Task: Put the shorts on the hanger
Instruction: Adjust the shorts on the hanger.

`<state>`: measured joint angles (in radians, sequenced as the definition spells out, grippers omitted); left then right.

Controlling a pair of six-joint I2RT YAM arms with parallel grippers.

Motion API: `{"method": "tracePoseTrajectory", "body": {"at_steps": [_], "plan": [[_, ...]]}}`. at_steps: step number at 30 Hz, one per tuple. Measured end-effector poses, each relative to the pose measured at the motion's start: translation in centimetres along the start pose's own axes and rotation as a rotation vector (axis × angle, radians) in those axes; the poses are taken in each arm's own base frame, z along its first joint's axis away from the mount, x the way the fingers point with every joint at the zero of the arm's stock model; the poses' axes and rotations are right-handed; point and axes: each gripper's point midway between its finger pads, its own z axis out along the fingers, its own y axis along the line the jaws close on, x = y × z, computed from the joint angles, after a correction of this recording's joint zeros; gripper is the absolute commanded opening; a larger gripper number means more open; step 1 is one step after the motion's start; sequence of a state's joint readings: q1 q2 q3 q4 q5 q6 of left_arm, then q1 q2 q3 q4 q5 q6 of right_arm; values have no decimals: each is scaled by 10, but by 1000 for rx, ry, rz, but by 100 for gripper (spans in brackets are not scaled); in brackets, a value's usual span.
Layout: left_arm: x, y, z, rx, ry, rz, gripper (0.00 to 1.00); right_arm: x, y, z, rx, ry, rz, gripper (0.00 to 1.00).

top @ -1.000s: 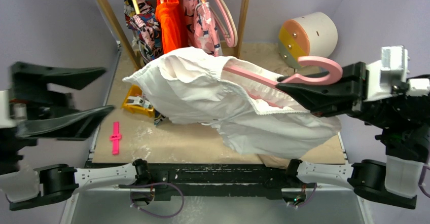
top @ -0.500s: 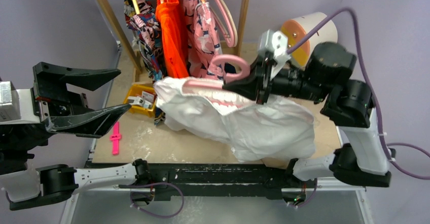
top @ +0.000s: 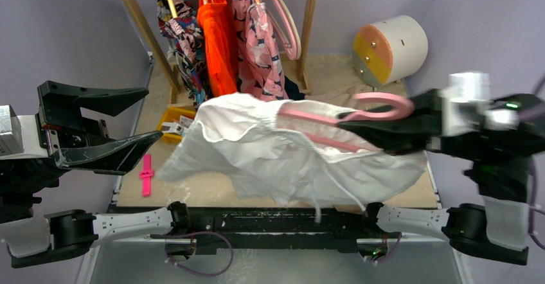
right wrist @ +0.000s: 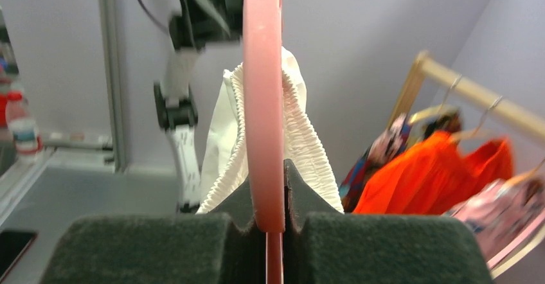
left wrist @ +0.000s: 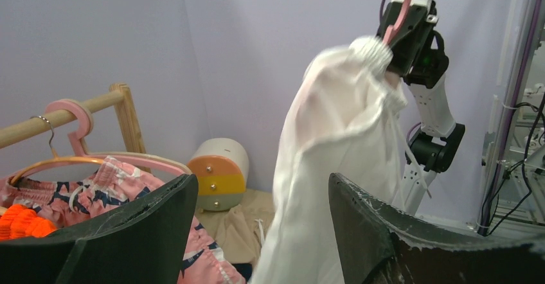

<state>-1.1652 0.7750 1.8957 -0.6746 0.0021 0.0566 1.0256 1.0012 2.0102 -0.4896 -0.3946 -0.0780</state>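
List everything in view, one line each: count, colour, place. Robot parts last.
shorts: 1, white, on the hanger, held up
hanger: 1, pink, in the right tool
rack: 1, wooden, back
hung clothes: 3, patterned, orange, pink, on the rack
drum: 1, white, orange-yellow face, back right
bin: 1, yellow, left of the shorts
clip: 1, pink, table's left
table: 1, tan
left tool: 1, black, open, left
right tool: 1, black, shut on the hanger
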Motion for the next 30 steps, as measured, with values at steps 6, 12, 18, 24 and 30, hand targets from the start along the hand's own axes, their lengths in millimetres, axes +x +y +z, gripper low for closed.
{"method": "tracePoseTrajectory", "body": {"at_steps": [6, 12, 18, 24, 30], "plan": [[6, 1, 2, -6, 13, 11, 73, 138, -13, 40, 15, 351, 143, 0], [24, -1, 9, 0, 58, 16, 74, 179, -23, 49, 48, 514, 182, 0], [24, -1, 16, 4, 63, 16, 74, 24, -18, 42, 2, 98, 38, 0], [24, -1, 16, 4, 63, 16, 74, -10, 0, 0, 0, -23, -9, 0], [24, -1, 16, 4, 63, 16, 74, 94, -7, 26, 4, 236, 103, 0]]}}
